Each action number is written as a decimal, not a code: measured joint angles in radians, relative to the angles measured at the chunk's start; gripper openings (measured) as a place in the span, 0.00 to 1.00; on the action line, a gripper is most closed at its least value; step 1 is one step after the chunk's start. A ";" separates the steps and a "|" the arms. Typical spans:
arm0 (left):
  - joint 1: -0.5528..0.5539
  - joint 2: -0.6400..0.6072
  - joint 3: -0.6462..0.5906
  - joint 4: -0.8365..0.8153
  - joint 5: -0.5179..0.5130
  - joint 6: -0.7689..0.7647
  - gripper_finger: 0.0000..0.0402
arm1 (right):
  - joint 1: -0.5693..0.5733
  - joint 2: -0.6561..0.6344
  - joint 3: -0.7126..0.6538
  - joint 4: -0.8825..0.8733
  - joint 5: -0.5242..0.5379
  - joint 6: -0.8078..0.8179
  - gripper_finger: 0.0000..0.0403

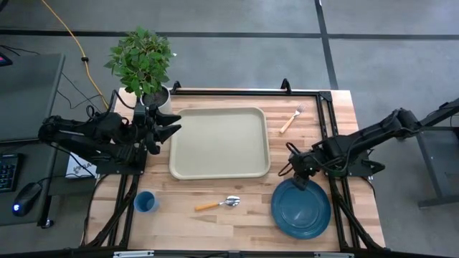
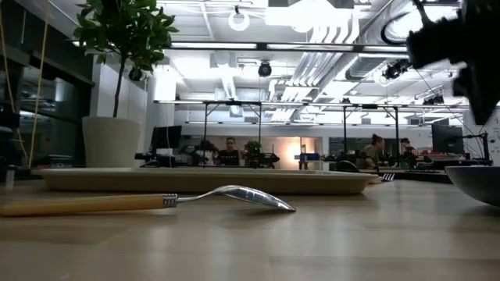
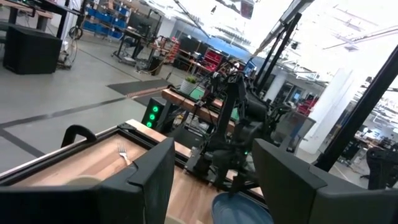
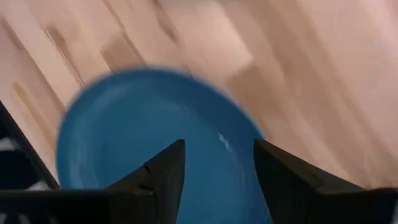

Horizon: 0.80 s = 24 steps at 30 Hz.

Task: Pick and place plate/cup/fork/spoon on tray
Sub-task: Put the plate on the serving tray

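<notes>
The dark-blue plate (image 1: 301, 208) lies flat on the table at the near right; it also shows in the right wrist view (image 4: 137, 137). My right gripper (image 1: 297, 175) hangs open above the plate's far rim, fingers pointing down (image 4: 217, 155), touching nothing. The beige tray (image 1: 219, 142) lies in the table's middle. My left gripper (image 1: 172, 127) is open and empty at the tray's left edge. The blue cup (image 1: 145, 202) stands at the near left. The spoon (image 1: 217, 203) lies near the tray's near edge. The fork (image 1: 292, 119) lies at the far right.
A potted plant (image 1: 142, 64) in a white pot stands at the table's far left corner, behind my left gripper. Dark frame rails (image 1: 326, 129) run along the table's far and right sides. People sit in the room beyond (image 2: 228, 150).
</notes>
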 joint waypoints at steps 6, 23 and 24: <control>0.000 0.000 0.000 0.000 0.000 0.000 0.49 | -0.001 0.002 -0.140 0.054 -0.014 0.076 0.45; 0.000 0.000 0.000 0.000 0.000 0.000 0.49 | -0.001 0.003 -0.269 0.157 -0.041 0.130 0.38; 0.000 0.000 0.000 0.000 0.000 0.000 0.49 | -0.001 0.003 -0.269 0.164 -0.040 0.131 0.36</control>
